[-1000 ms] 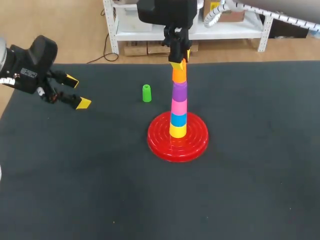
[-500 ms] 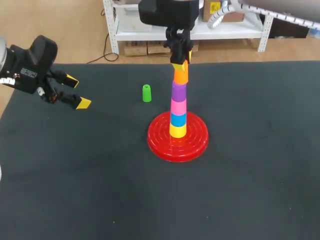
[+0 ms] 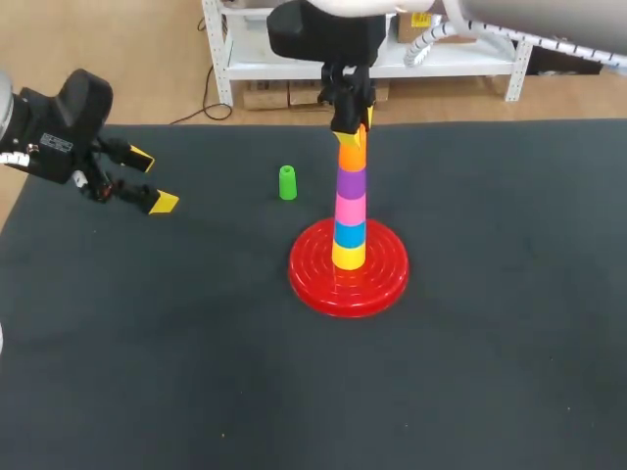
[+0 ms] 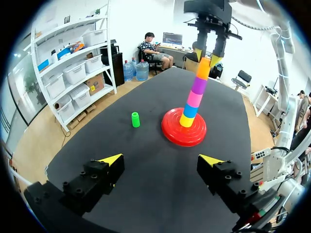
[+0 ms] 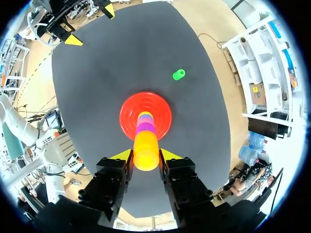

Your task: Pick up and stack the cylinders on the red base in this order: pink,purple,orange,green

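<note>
step now: i think the job now is setting the orange cylinder point(image 3: 352, 155) down on the purple cylinder point(image 3: 351, 181).
right gripper: the right gripper point(image 3: 351, 132) is in the upper middle of the head picture. in its own wrist view its two fingers look pressed on the orange cylinder, one on each side, so it is holding it.
where the pieces are: the orange cylinder is on top. under it are the purple cylinder, the pink cylinder point(image 3: 350, 209), a blue cylinder point(image 3: 349, 234) and a yellow cylinder point(image 3: 348, 257), all on the red base point(image 3: 384, 279) in the middle of the picture.
left gripper: the left gripper point(image 3: 153, 180) is at the left edge, well apart from the red base, with its fingers wide apart and nothing in them.
how to do it well: make sure the orange cylinder sits flat and straight. let go slowly. lift straight up so a finger does not bump anything over.
what is left: the green cylinder point(image 3: 287, 183) stands alone on the table point(image 3: 490, 372), up and to the left of the red base. it goes on last.
</note>
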`<state>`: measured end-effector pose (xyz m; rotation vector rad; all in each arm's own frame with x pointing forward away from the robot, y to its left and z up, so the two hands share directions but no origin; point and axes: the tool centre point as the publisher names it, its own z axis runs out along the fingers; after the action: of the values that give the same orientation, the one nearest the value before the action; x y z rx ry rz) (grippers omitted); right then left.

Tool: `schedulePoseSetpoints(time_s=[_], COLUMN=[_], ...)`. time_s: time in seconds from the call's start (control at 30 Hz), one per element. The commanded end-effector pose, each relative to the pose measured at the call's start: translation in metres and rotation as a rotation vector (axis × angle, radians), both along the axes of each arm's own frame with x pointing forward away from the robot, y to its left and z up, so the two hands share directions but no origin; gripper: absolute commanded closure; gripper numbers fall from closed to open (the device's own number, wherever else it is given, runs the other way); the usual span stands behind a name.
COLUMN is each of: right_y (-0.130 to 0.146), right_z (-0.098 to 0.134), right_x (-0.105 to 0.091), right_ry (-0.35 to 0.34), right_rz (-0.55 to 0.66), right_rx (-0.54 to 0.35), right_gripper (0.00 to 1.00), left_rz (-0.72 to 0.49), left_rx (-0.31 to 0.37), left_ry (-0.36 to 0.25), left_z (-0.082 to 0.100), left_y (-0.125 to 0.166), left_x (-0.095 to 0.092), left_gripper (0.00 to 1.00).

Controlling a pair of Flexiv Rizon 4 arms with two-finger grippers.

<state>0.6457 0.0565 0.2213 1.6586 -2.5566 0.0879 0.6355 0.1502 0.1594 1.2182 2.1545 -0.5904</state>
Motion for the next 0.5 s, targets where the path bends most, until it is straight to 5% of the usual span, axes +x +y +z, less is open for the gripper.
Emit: schedulePoseSetpoints(time_s=[0.03,0.33,0.37,0.4,0.5], right_y=[-0.001,0.002,0.002,0.003,0.008], right_z=[-0.01,-0.009,-0.003,0.004,0.028], right_x=[0.001,0.003,0.003,0.004,0.007], right_ry=[0.016,0.047,0.045,0.039,0.014], right_rz=[-0.009,-0.02,-0.019,-0.016,-0.01], right_rx=[-0.003,0.022,0.036,0.051,0.088], right_gripper=[1.0,1.0,0.75,0.07,0.0], left_rz=[-0.002,-0.002,-0.002,-0.002,-0.002], left_rx=[-0.005,-0.005,-0.005,-0.005,-0.005], left_ry=[-0.004,-0.004,-0.004,-0.004,-0.004], left_z=[-0.001,-0.001,-0.001,-0.001,-0.001], left_y=[0.001,0.001,0.001,0.001,0.001], left_x=[-0.001,-0.001,-0.001,-0.001,-0.001], left_gripper=[0.0,0.0,0.0,0.0,0.0])
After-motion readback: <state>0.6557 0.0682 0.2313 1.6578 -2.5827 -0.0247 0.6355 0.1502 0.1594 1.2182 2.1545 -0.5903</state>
